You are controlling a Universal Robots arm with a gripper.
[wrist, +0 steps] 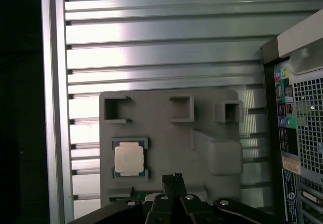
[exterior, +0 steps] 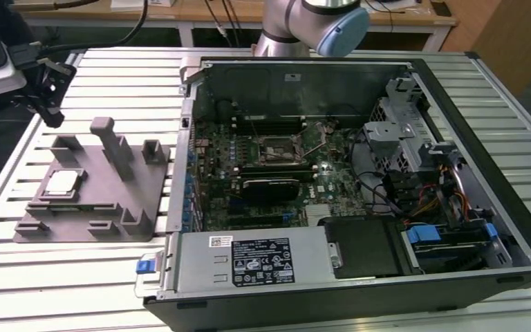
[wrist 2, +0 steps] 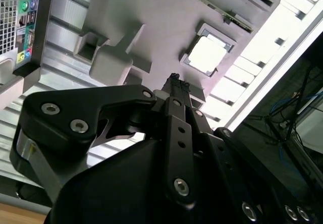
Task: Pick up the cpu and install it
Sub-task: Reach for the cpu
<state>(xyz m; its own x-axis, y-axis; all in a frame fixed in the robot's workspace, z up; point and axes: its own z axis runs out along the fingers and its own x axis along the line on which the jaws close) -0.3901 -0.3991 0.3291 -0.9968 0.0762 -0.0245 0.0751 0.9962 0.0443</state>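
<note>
The cpu is a small pale silver square lying flat in a recess of the grey plastic fixture, at the exterior view's left. Both wrist views show the cpu from above, seated in the fixture. My gripper hangs in the air above and behind the fixture, apart from the chip. Its black fingers are pressed together and shut on nothing. The square socket frame sits on the motherboard inside the open computer case.
The open computer case lies on its side on the slatted aluminium table, right of the fixture. Its power supply is at the front, and its rear ports face the fixture. One tall post rises from the fixture.
</note>
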